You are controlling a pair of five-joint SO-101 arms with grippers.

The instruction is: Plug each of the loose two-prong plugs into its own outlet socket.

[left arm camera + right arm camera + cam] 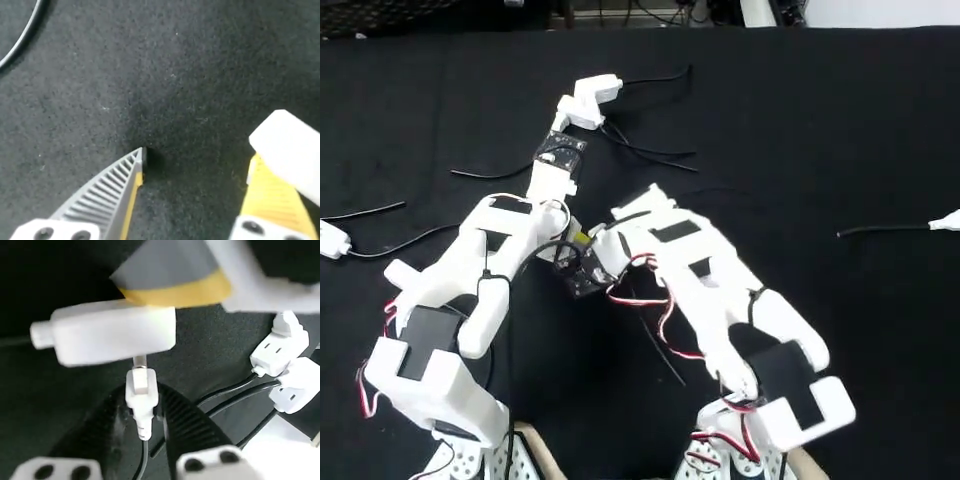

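My right gripper (142, 401) is shut on a small white two-prong plug (141, 390), black fingers on either side of it. The plug's metal prongs (140, 361) touch the underside of a white socket block (110, 332); how deep they sit is hidden. A grey finger with a yellow band (172, 275) from my left arm lies on top of that block. My left gripper (197, 160) is open over black cloth, the block's white end (287, 145) resting against its yellow finger. In the high view both arms meet at mid-table, around the right gripper (588, 262).
Two more white sockets (276, 347) (296, 390) with black cables lie close by. Loose white plugs on cables rest at the far left (332, 240) and far right (945, 222) of the black cloth. A white piece with cables (592, 95) lies farther back.
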